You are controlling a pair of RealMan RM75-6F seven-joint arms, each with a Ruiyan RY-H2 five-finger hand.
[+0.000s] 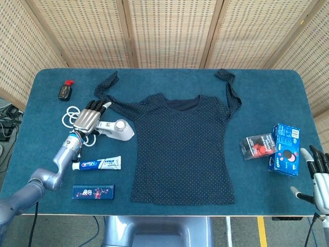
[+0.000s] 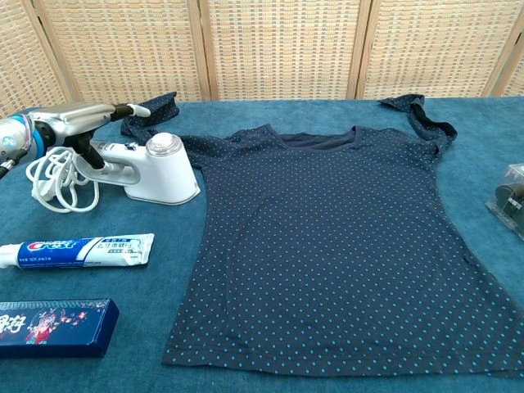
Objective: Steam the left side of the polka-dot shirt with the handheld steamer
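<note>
Shirt (image 1: 181, 146) lay flat and face-up in the middle of the blue tabletop (image 1: 267, 98), sleeves spread toward the far edge, hem toward the near edge. Steamer (image 1: 115, 128) stood upright just off the shirt's left edge, white body, round head (image 2: 164, 144) pointing up, handle pointing away; its white cord (image 1: 69, 114) sat coiled at the handle end.

Left hand (image 1: 88, 117) was over the steamer handle, palm down, fingers (image 2: 123, 110) stretched out flat above it and not clenched; from the chest view the thumb reached down toward the handle, but whether it touched could not be made out. Nothing was plainly grasped.

Right hand (image 1: 320, 175) hung at the near right corner of the tabletop, fingers apart and pointing level toward the far edge, holding nothing.

Toothpaste (image 1: 96, 164) lay near the steamer on the near side, and a dark flat box (image 1: 93, 192) lay nearer still. A small black bottle with red cap (image 1: 65, 89) sat at the far left. On the right, a blue box (image 1: 286, 149) and a clear packet with red inside (image 1: 258, 146) lay side by side, well apart from the shirt.
</note>
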